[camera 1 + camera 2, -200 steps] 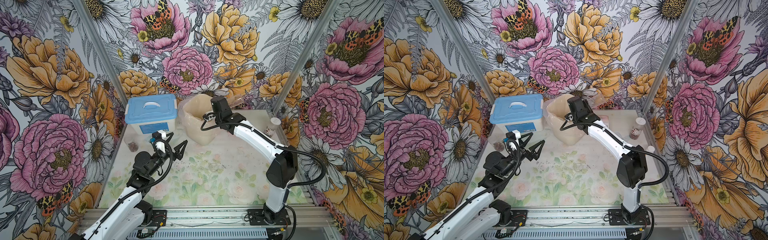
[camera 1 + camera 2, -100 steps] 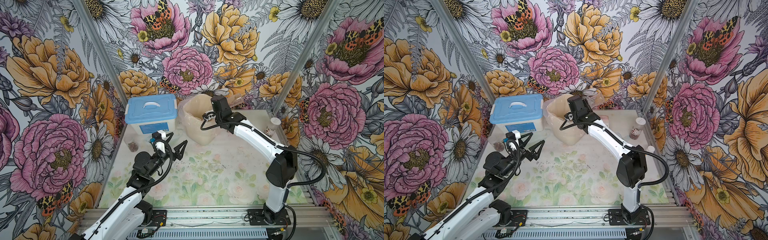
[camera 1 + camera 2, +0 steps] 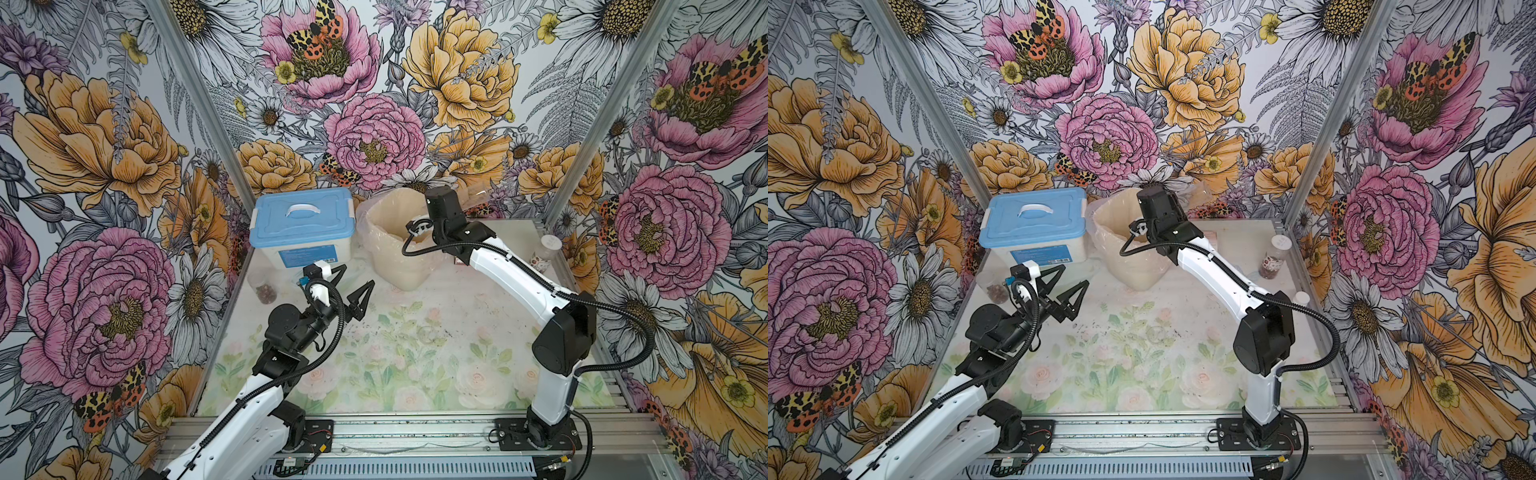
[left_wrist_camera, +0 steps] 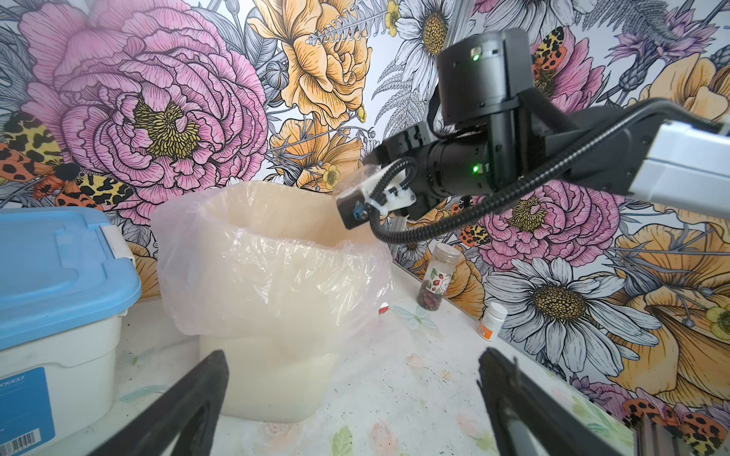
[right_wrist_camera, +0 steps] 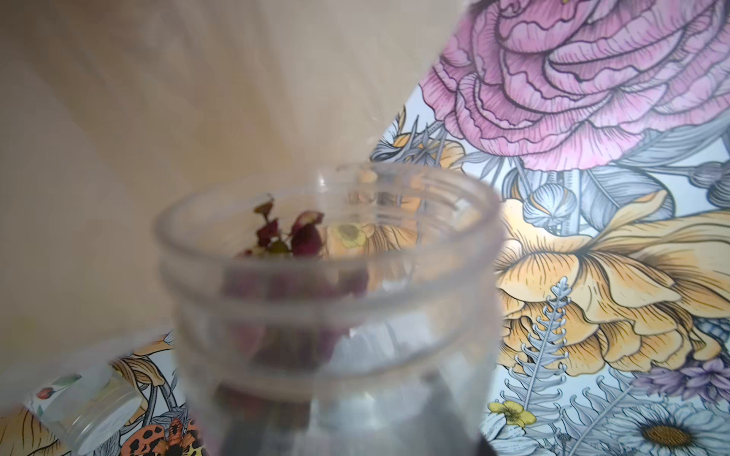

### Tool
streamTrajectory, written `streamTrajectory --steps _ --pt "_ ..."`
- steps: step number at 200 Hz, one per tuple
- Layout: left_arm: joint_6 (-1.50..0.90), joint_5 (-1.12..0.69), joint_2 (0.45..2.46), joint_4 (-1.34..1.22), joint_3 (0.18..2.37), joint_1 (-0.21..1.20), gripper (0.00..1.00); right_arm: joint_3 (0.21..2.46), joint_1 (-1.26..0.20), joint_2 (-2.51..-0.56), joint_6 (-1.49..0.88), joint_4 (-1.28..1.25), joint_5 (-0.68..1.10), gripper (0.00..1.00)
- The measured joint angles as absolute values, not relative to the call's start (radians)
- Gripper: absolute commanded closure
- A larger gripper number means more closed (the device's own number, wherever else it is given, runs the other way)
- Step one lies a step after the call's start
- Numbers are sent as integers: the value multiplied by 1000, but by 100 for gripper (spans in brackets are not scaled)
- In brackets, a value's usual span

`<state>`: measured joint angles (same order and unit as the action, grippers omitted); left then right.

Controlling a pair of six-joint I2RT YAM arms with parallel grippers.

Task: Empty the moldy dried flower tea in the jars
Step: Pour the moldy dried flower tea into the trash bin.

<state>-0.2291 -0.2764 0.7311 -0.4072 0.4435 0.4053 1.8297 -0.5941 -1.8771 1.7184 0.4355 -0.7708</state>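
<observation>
Nothing fully readable. My left wrist view: storage box (image 4: 59,347) carries a blue label (image 4: 23,402), white characters cut off and blurry, barcode (image 4: 19,443) below. Labelled jar (image 4: 437,276) shows only flower print.

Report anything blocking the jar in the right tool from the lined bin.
Nothing visible does. The held jar is lidless, with the bag-lined bin close behind its mouth in the right wrist view; the bin's top is uncovered. Tea lies at the jar's rim.
</observation>
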Motion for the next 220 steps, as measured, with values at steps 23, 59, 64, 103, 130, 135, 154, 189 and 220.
streamTrajectory --steps 23,59,64,103,130,135,154,189,220 --pt "-229 -276 721 -408 443 397 1 1808 -594 -1890 1718 445 -759 100" --pt "-236 -276 714 -409 439 396 1 1818 -588 -1889 1718 448 -749 100" --pt "-236 -277 712 -409 437 396 1 1825 -587 -1889 1718 453 -749 100" --pt "-237 -276 710 -416 433 389 1 1941 -574 -1887 1714 455 -751 100" --pt "-242 -276 710 -417 433 387 1 1949 -570 -1873 1703 443 -754 100" --pt "-244 -277 710 -417 433 387 1 1944 -570 -1873 1700 440 -754 100" --pt "-252 -277 710 -417 433 386 1 1908 -570 -1874 1694 440 -754 100" --pt "-260 -277 710 -417 433 375 1 1876 -570 -1900 1687 459 -751 100" --pt "-267 -276 708 -416 433 373 1 1881 -570 -1903 1611 461 -723 97"
